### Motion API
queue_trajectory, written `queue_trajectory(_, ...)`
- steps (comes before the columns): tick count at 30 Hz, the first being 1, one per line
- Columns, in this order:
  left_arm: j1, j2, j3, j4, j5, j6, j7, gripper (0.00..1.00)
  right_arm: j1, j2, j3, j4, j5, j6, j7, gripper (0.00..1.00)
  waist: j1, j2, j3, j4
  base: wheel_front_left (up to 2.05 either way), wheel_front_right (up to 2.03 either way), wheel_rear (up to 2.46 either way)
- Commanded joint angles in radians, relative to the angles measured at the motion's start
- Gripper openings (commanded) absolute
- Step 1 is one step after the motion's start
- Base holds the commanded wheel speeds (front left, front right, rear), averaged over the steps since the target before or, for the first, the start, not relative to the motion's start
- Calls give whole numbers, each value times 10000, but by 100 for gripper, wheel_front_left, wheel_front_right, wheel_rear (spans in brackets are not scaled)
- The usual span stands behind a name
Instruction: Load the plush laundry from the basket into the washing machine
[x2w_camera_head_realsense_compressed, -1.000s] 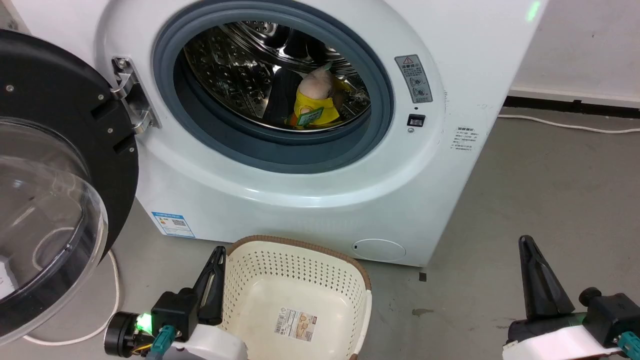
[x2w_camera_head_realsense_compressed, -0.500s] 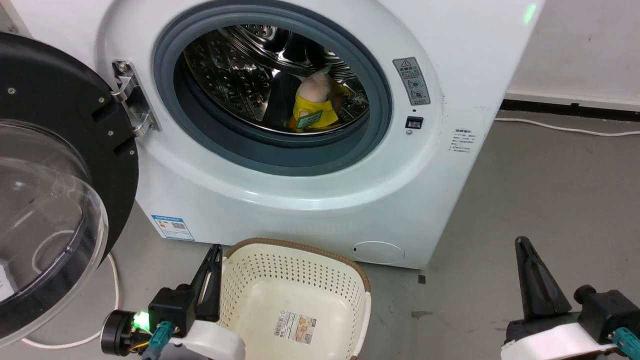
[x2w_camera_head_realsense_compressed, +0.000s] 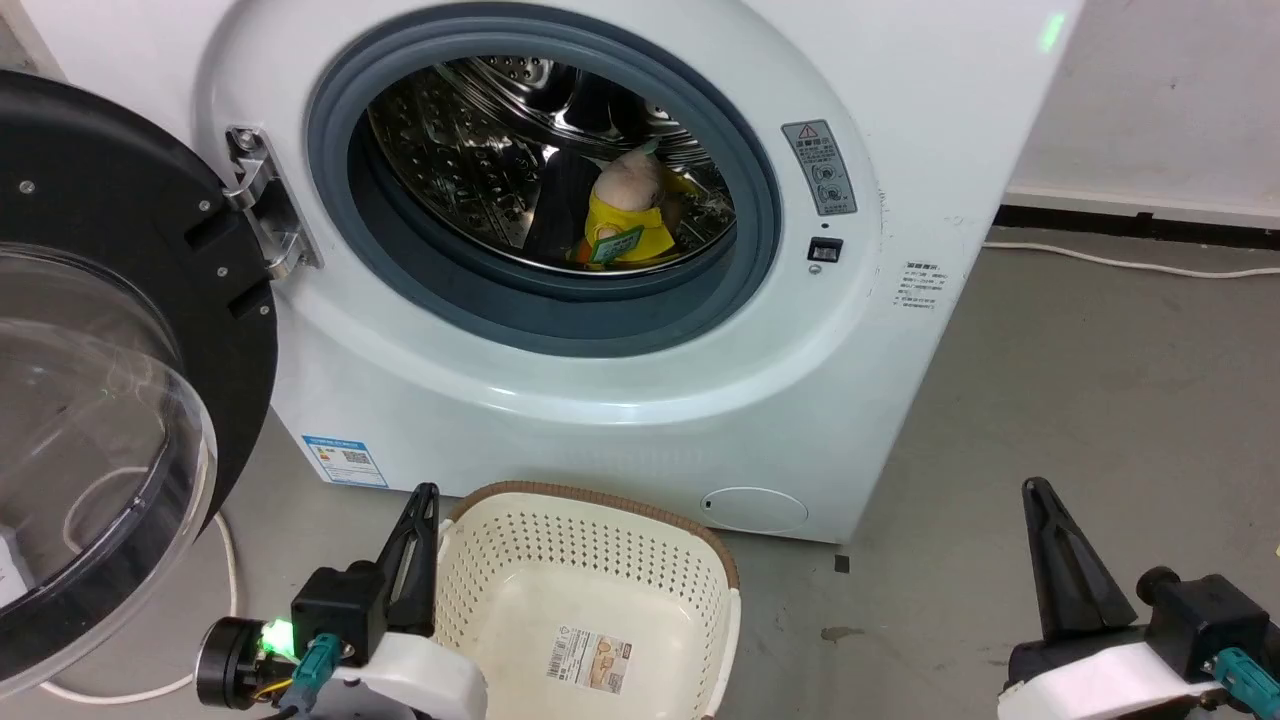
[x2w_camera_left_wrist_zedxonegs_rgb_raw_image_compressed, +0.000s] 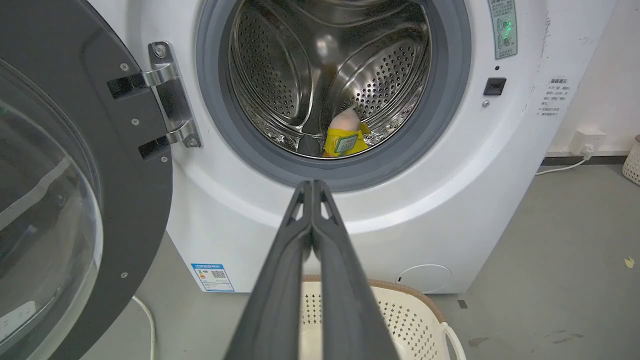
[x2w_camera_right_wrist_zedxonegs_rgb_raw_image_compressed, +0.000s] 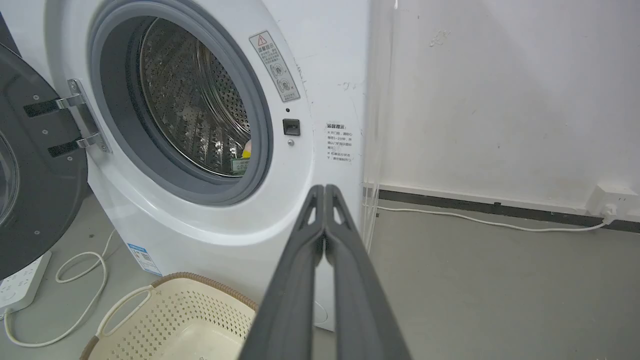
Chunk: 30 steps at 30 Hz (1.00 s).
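The plush laundry (x2w_camera_head_realsense_compressed: 625, 210) lies inside the steel drum of the white washing machine (x2w_camera_head_realsense_compressed: 600, 400), pink head up, yellow clothing and green-white tag (x2w_camera_left_wrist_zedxonegs_rgb_raw_image_compressed: 345, 142) showing. The machine's black-rimmed clear door (x2w_camera_head_realsense_compressed: 100, 380) hangs wide open at the left. On the floor in front stands the cream basket (x2w_camera_head_realsense_compressed: 590, 560), with just a label (x2w_camera_head_realsense_compressed: 590, 660) on its floor. My left gripper (x2w_camera_head_realsense_compressed: 425, 492) is shut and holds nothing, beside the basket's left rim. At the lower right my right gripper (x2w_camera_head_realsense_compressed: 1037, 487) is shut and holds nothing, above the grey floor.
A white cable (x2w_camera_head_realsense_compressed: 1130, 262) runs along the floor by the wall at the right. Another white cable (x2w_camera_right_wrist_zedxonegs_rgb_raw_image_compressed: 80, 280) and a power strip (x2w_camera_right_wrist_zedxonegs_rgb_raw_image_compressed: 20, 280) lie under the open door. Grey floor (x2w_camera_head_realsense_compressed: 1100, 400) spreads to the machine's right.
The head view has shifted slightly, so the machine and basket sit a little lower in the picture. Both grippers stay shut and low, and the plush has not moved in the drum.
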Motion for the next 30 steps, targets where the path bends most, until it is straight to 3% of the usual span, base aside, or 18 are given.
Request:
queue_trajectory(1,141,-25,53,-66,92,-38,59,0,-91,-1,21,26,-83,-3,59,0,0,0,-9,-2,0,0,0)
queue_trajectory(30,238,-237,473,-407,343,-106,651,0,-188,-1,87,79,-390,-5,654,0,0,0,-201,-58,0,0,0)
